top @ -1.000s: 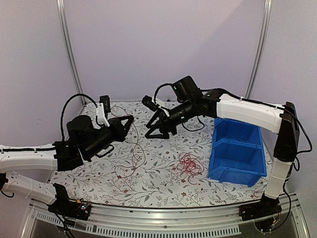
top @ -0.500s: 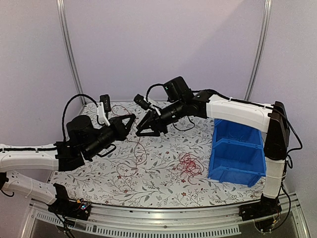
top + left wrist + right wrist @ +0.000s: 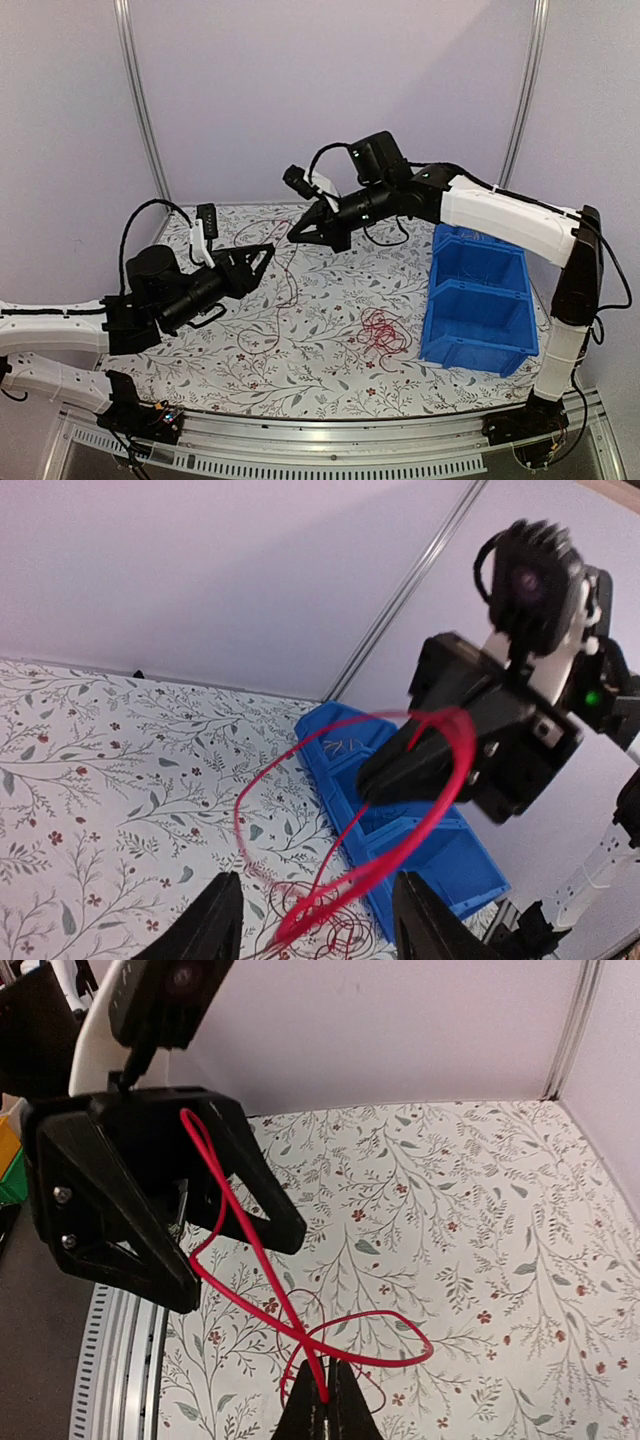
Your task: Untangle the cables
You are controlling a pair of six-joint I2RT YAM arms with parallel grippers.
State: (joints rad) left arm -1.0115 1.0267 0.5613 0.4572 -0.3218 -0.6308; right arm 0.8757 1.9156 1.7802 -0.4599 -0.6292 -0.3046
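The cables lie as a red clump (image 3: 383, 331) on the flowered table, left of the blue bin. One red strand (image 3: 240, 1225) is separate from it. My right gripper (image 3: 322, 1400) is shut on that strand, held above the table at the back middle (image 3: 294, 237). In the left wrist view its closed tip (image 3: 368, 780) holds the strand's loop over the clump (image 3: 325, 932). My left gripper (image 3: 262, 266) faces it with its fingers wide apart. The strand runs between those fingers (image 3: 130, 1220) without being pinched.
A blue three-compartment bin (image 3: 478, 305) stands at the right side of the table; it also shows behind the right gripper (image 3: 420, 865). The table's near rail (image 3: 330, 440) runs along the front, and metal posts (image 3: 140, 110) stand at the back corners.
The left gripper opened and let go of the red strand. The right gripper closed on the strand and lifted it up and back.
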